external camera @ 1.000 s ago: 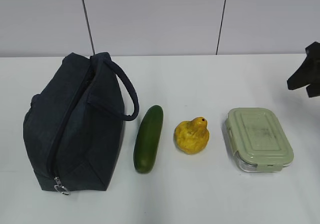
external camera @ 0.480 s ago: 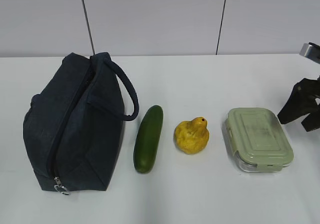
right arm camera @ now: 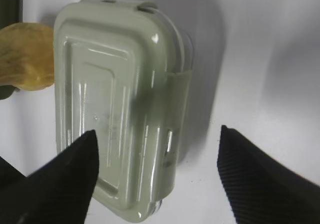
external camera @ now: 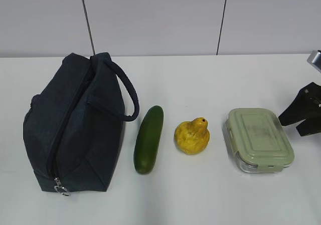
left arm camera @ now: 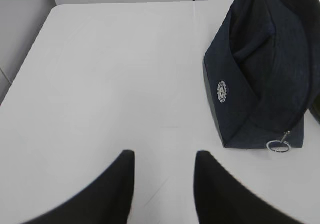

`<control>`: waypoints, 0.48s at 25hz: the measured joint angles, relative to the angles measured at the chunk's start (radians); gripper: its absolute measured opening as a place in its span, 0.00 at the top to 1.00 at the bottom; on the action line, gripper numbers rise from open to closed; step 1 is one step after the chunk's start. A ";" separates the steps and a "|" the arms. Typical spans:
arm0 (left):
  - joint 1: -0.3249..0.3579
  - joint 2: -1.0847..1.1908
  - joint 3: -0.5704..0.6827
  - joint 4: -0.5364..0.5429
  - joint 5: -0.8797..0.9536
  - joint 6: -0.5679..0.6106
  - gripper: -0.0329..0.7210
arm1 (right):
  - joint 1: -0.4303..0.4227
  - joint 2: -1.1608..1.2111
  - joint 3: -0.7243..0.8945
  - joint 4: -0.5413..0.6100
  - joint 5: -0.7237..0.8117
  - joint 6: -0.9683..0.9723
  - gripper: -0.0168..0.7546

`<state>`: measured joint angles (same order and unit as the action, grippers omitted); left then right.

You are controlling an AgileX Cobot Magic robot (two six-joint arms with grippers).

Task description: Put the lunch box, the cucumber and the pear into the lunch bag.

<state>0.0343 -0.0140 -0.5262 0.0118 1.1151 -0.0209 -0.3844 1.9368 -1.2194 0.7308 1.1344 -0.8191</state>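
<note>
Item under our right gripper [right arm camera: 156, 149]: the lunch box [external camera: 259, 140], sage-lidded, lying flat on the white table [external camera: 200, 79] at the right end of the row. In the right wrist view its long axis runs away from the camera, up the picture, and our two black fingers [right arm camera: 65, 169] stand spread wide either side of the lid's near end, one over its left half, the other out over bare table to its right; nothing is held. We therefore sit slightly off-centre, the box lying a little to the left of the midline between the fingers, with its short width being what the jaws would span. In the exterior view this gripper hangs just beside the box's right edge, apart from it. Left of the box: the pear [external camera: 192, 136], then the cucumber [external camera: 149, 139], its length pointing front to back, then the lunch bag [external camera: 75, 125] at the far left, zipper ring [left arm camera: 278, 145] at its near end. Our left gripper [left arm camera: 164, 184] hovers over bare table left of the bag, jaws partly apart and empty. We judge the right arm much the nearer for the box, and the left for the bag.
</note>
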 joint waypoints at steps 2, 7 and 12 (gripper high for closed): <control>0.000 0.000 0.000 0.000 0.000 0.000 0.64 | -0.024 0.024 0.000 0.029 0.024 -0.032 0.24; 0.000 0.000 0.000 0.000 0.000 0.000 0.64 | -0.052 0.043 0.000 0.067 0.039 -0.099 0.24; 0.000 0.000 0.000 0.000 0.000 0.000 0.64 | -0.055 0.050 0.000 0.087 0.039 -0.119 0.24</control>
<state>0.0343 -0.0140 -0.5262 0.0118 1.1151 -0.0209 -0.4390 1.9864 -1.2194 0.8176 1.1734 -0.9378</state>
